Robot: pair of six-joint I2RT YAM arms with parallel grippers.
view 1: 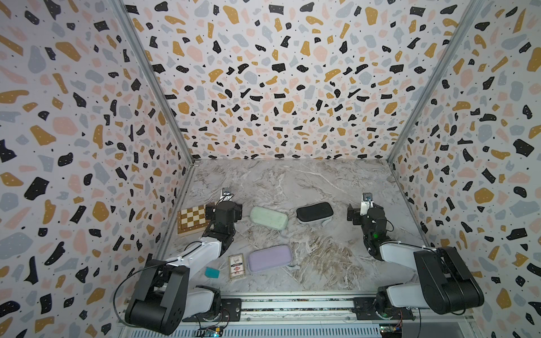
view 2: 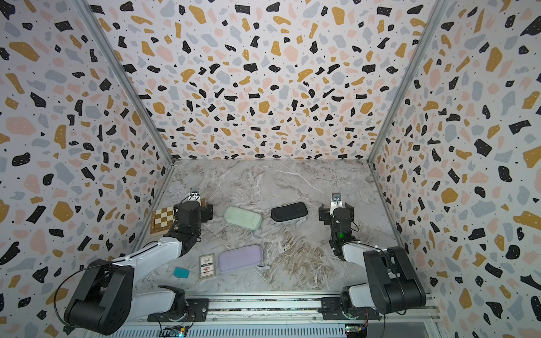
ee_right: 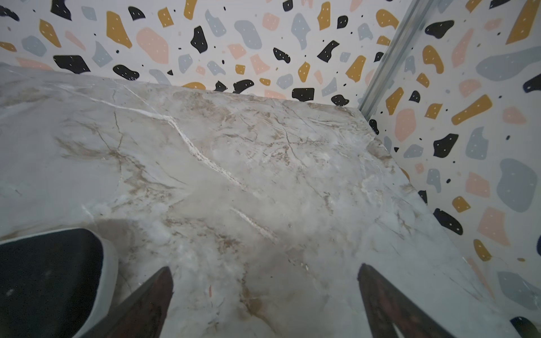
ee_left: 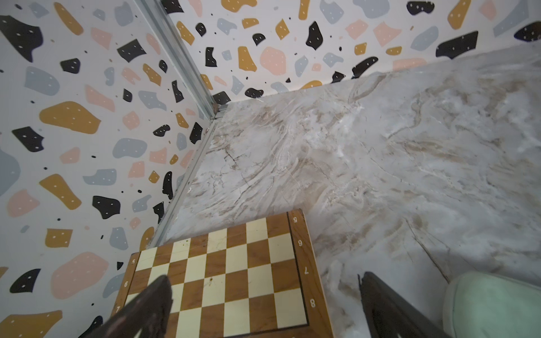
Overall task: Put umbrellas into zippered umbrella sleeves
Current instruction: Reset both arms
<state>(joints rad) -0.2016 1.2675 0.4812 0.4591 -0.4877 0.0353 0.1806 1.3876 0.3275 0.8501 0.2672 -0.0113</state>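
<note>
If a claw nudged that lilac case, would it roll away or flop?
The lilac case lies flat and broad, so it would probably slide, not roll. Its smooth rounded shell looks semi-stiff, likely keeping shape.

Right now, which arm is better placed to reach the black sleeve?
Right. The open right gripper hangs just beside the black sleeve; the left gripper is by the chessboard box, with the mint sleeve between.

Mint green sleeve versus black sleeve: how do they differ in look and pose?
The mint green sleeve is pale, the black sleeve dark with a light grey edge. The mint green sleeve lies nearer the left pincer, the black sleeve nearer the right pincer. The mint green sleeve and black sleeve slant opposite ways. Both are oblong, rounded, flat on the table.
</note>
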